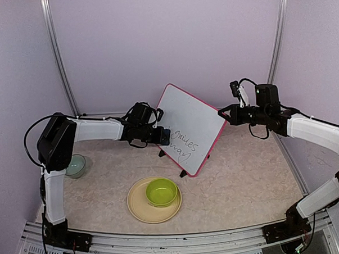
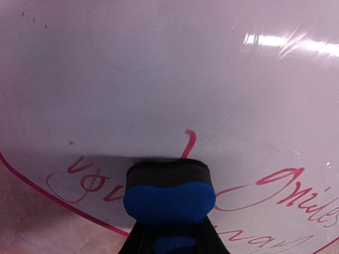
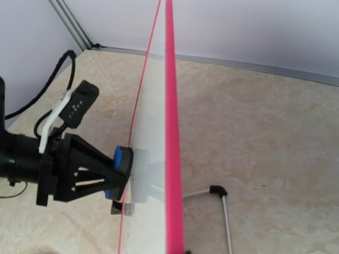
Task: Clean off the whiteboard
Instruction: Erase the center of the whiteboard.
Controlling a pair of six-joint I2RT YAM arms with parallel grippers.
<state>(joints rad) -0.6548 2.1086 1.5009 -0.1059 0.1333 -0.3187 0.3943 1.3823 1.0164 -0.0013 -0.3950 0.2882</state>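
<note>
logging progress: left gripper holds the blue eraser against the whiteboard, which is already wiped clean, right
Not clean. The top view shows handwriting low on the whiteboard. The left gripper does hold the blue eraser against it.

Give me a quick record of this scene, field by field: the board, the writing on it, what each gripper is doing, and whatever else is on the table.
whiteboard: propped up on its feet, leaning back, pink frame
handwriting: on the lower part of the board; upper part blank
left gripper: shut on a blue eraser, its dark pad against the board face, beside the writing
right gripper: shut on the board's right corner
in front of the board: green bowl sitting on a beige plate
far left: small pale bowl beside the left arm
</note>
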